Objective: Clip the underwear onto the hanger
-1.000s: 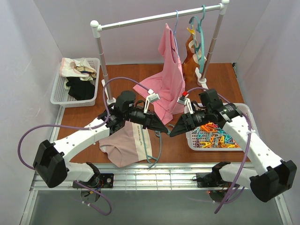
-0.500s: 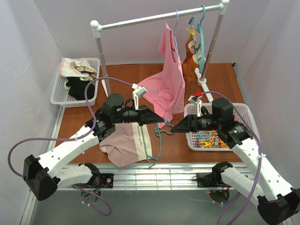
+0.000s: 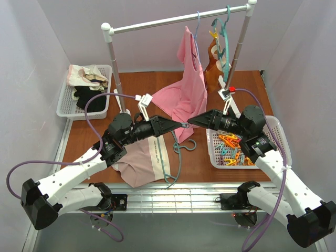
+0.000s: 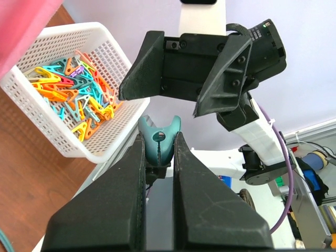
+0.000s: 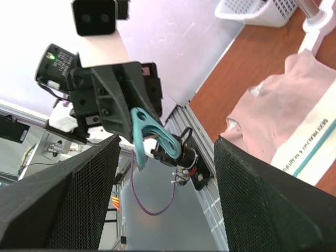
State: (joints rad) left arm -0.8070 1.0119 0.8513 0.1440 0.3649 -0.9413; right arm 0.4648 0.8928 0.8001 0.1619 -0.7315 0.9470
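Your two arms meet tip to tip above the table (image 3: 152,84).
Your left gripper (image 3: 179,125) reaches rightward, its fingers pinching a teal clip (image 4: 158,137). Your right gripper (image 3: 191,121) faces it, fingers spread wide around nothing. The underwear (image 3: 137,164) lies flat under the left arm, with the hanger (image 3: 167,167) resting across its cream strip.

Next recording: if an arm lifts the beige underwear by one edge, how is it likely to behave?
The underwear would probably sag and fold rather than hold shape: it lies flat with soft wrinkles. It looks thin and light, so a push would likely bunch it, not slide it. The hanger lying across it might get dragged along.
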